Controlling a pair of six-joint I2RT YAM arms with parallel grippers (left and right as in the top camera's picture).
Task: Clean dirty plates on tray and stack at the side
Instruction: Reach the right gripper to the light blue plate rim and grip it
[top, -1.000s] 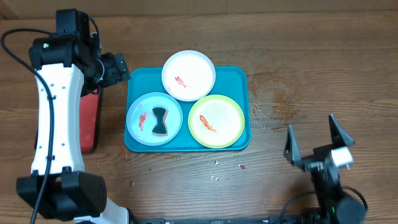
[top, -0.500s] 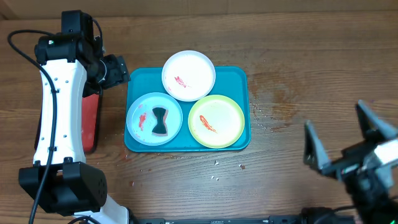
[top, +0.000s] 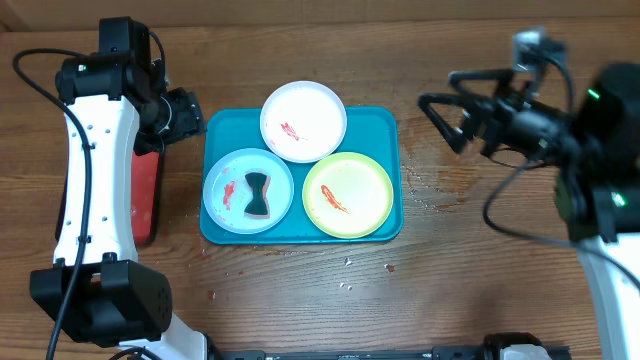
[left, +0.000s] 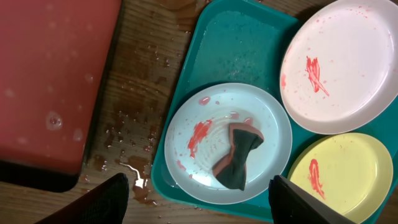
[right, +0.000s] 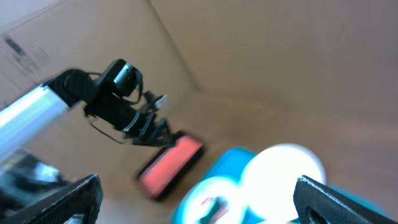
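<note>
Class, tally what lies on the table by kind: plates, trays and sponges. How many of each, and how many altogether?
Plates: 3 (white plate, blue plate, yellow-green plate)
Trays: 2 (teal tray, red tray)
Sponges: 1 (sponge, on the blue plate)
Total: 6

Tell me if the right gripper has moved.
Yes. In the overhead view the right gripper went from level with the tray's lower half to level with its top edge.

Tray (top: 375, 130) holding three plates (top: 303, 120), one behind two side by side, cloth (top: 258, 193) on the left one, smaller tray (top: 147, 195) leftward
</note>
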